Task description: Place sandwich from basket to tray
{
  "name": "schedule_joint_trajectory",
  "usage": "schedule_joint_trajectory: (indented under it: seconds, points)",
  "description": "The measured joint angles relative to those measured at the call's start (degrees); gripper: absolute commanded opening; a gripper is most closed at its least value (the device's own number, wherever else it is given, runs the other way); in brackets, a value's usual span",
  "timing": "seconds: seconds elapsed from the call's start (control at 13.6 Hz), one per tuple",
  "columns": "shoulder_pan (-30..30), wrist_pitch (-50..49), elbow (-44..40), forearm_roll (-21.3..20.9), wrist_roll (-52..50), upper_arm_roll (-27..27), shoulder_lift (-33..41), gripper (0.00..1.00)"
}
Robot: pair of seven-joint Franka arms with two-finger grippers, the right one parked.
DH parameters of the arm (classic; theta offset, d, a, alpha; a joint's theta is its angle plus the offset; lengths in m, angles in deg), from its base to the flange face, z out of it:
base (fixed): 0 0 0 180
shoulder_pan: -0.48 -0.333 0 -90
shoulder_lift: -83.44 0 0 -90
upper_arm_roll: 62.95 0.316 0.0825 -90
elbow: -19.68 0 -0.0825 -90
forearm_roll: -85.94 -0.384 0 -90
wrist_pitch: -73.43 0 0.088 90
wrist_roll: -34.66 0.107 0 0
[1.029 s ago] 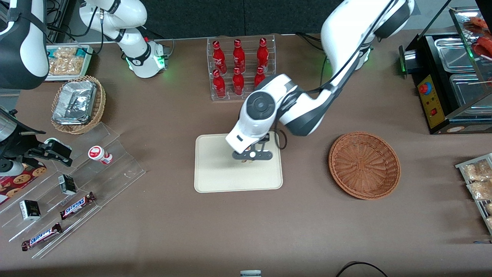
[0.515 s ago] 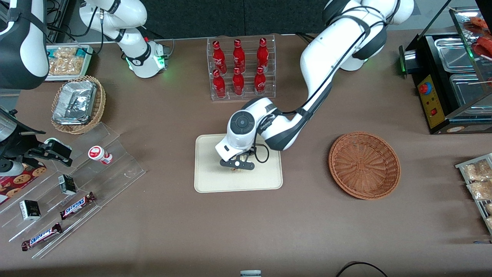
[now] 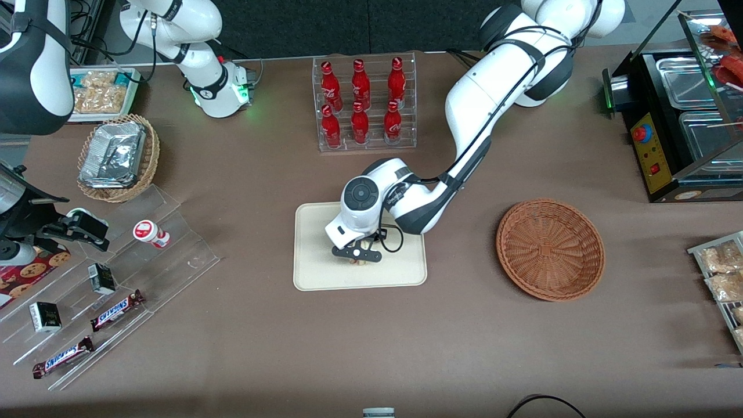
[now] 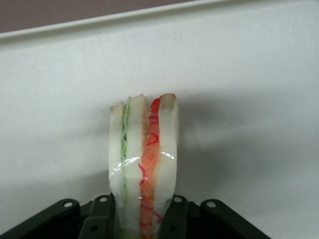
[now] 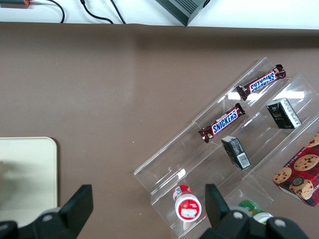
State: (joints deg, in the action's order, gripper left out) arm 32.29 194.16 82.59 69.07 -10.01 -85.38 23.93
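Note:
My left gripper (image 3: 357, 259) hangs low over the middle of the cream tray (image 3: 316, 273), shut on the sandwich (image 3: 361, 262). In the left wrist view the sandwich (image 4: 144, 164) is a white wedge with green and red-orange layers, pinched between the two black fingers (image 4: 174, 219) of the gripper (image 4: 142, 224), its tip close to the tray surface (image 4: 239, 74). The reddish-brown wicker basket (image 3: 550, 249) sits toward the working arm's end of the table and holds nothing.
A clear rack of several red bottles (image 3: 363, 101) stands farther from the front camera than the tray. Stepped acrylic racks with Snickers bars (image 3: 116, 310) and a tan basket of foil trays (image 3: 119, 157) lie toward the parked arm's end. Bagged snacks (image 3: 720, 273) lie past the wicker basket.
The arm has lowered the sandwich closer to the tray surface.

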Motion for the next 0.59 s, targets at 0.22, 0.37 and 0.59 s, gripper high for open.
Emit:
schedule_joint_trajectory:
  seconds: [0.22, 0.37, 0.59]
  points:
    - [-0.1, -2.2, -1.8, 0.0, -0.7, 0.0, 0.3, 1.0]
    - [-0.6, -5.7, -3.6, 1.8, -1.1, 0.1, 1.7, 1.0]
    - [-5.6, -13.3, -5.1, 8.4, 2.2, 0.2, 7.7, 1.0]
